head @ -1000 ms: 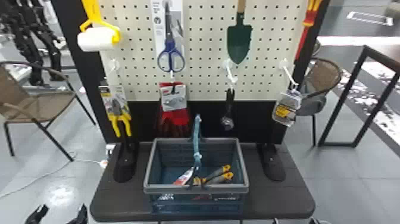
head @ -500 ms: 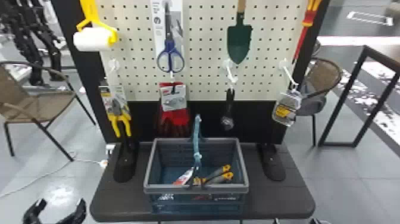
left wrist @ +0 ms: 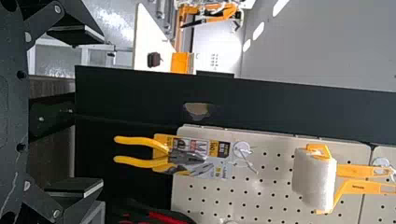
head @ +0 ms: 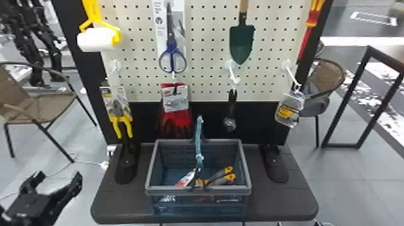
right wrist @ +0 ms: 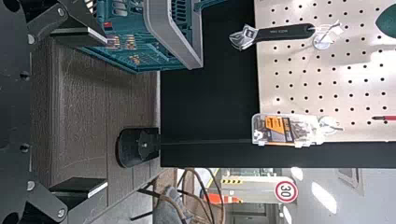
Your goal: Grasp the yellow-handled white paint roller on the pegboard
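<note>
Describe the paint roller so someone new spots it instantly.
Find the pegboard standing behind the basket. In the head view, go to its upper left edge, above the yellow-handled pliers. The paint roller alone has a fat white cylinder on a yellow frame.

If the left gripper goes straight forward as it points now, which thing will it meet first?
The left gripper would probably first meet the black upright beside the pegboard, though the depth between them is unclear.

Yellow roller handle (head: pixel 92 11) cut off by head view's top edge
</note>
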Available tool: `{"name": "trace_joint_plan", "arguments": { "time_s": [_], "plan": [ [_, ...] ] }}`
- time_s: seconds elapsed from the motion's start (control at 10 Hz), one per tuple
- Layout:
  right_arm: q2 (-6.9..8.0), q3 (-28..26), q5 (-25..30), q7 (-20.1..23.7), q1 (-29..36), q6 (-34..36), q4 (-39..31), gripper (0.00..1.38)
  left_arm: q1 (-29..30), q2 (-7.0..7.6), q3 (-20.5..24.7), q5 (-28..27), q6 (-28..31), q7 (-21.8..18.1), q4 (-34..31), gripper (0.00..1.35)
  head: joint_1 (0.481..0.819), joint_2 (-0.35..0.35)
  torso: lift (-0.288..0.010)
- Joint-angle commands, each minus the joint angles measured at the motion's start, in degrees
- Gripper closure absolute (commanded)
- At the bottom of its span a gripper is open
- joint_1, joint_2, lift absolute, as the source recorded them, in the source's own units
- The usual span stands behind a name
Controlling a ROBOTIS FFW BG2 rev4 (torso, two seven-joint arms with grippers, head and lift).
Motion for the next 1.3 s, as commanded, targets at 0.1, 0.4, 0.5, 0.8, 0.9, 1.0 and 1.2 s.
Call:
{"name": "trace_joint_plan", "arguments": {
  "time_s": [0.1, 0.4, 0.5, 0.8, 0.9, 1.0, 1.2],
  "plan": [
    [-0.60, 0.88, -0.24, 0.00, -0.06, 0.80, 0.09, 0.22, -2.98, -0.24, 0.48, 1.34, 11.20, -0.88, -6.35, 0.22, 0.549, 0.000, -0.100],
    [-2.27, 2.73, -1.29, 0.00, -0.85, 1.94, 0.35, 0.22, -6.94, 4.13, -1.02, 2.83, 18.58, -0.44, -9.69, 0.22, 0.549, 0.000, -0.100],
    [-2.35, 2.73, -1.38, 0.00, -0.94, 1.94, 0.35, 0.22, -8.08, 7.30, -1.63, 4.15, 20.69, 0.27, -10.74, 0.22, 0.549, 0.000, -0.100],
    [-3.67, 2.73, -1.56, 0.00, -0.76, 3.26, -0.61, 0.22, -12.74, 17.32, -2.42, 10.39, 25.61, 2.46, -12.32, 0.22, 0.549, 0.000, -0.100],
    [-3.85, 2.73, -1.82, 0.00, -0.85, 3.35, -0.70, 0.22, -15.20, 20.74, -2.77, 11.54, 27.46, 2.73, -12.32, 0.22, 0.549, 0.000, -0.100],
    [-4.02, 2.73, -1.73, 0.00, -1.11, 3.44, -0.70, 0.22, -17.22, 23.64, -3.04, 14.00, 28.69, 3.52, -12.23, 0.22, 0.549, 0.000, -0.100],
    [-4.29, 2.99, -2.00, 0.00, -1.20, 3.79, -0.70, 0.22, -22.05, 27.69, -3.65, 15.84, 31.41, 3.69, -12.15, 0.22, 0.549, 0.000, -0.100]
  ]
}}
